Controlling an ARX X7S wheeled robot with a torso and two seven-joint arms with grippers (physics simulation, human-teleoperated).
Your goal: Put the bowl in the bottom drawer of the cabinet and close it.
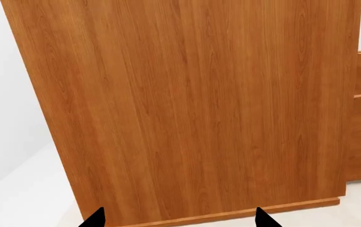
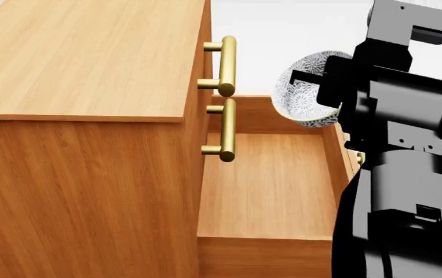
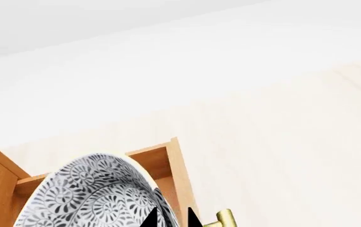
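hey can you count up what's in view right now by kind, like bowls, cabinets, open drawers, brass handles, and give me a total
Bowls: 1, the bowl
Cabinets: 1, the cabinet
Open drawers: 1, the bottom drawer
Brass handles: 3, upper handle, middle handle, drawer handle
Total: 6

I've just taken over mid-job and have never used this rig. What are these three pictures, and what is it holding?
The head camera looks down on a wooden cabinet whose bottom drawer is pulled open and empty. The black right arm holds a patterned bowl, tilted, above the drawer's far end. The right wrist camera shows the bowl's rim pinched in the right gripper. The left wrist camera sees mostly the cabinet's plain side; the left gripper holds nothing and its two fingertips stand wide apart.
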